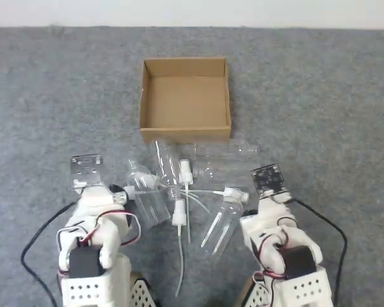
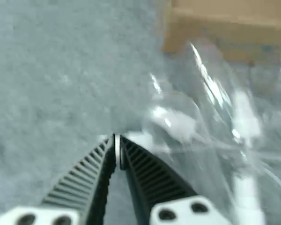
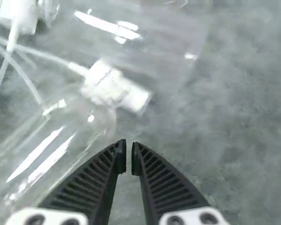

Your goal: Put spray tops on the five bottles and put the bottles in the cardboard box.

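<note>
Closed on nothing, left gripper [image 2: 117, 138] and right gripper [image 3: 128, 143] beside bottles [image 1: 151, 202] piled just before the cardboard box [image 1: 185, 133], some spray tops [image 1: 185, 171] loose, no bottle inside yet, nearly everything left to do.

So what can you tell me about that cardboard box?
The cardboard box is plain brown, square and shallow. It is open-topped with low upright walls, and its whole inner floor is showing. It sits flat on the grey carpet. Clear bottles lie just before its near wall; whether one touches it is unclear.
</note>
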`<state>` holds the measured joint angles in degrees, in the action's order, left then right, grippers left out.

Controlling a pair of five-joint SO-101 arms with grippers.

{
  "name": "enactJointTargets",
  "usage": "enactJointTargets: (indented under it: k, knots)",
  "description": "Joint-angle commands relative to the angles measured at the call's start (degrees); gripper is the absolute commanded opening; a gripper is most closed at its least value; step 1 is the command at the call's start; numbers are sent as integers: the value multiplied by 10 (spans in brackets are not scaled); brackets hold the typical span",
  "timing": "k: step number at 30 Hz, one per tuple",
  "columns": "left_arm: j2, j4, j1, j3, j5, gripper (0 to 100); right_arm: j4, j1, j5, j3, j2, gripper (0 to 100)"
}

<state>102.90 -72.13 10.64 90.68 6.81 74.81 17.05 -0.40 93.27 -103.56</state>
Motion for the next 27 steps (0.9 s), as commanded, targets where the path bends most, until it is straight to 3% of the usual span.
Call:
enactJointTargets:
  k: [1,10,20,27]
  knots:
    - [11,39,39,-29,-55,12,-22,-60,-4,-51,-5,9]
    - [11,58,55,-13,-57,12,-47,-114,193,-149,-5,9]
    - [11,58,55,-9,-57,12,-9,-109,200,-273,5,52]
    - [11,59,55,-7,-57,12,40,-77,198,-406,158,63]
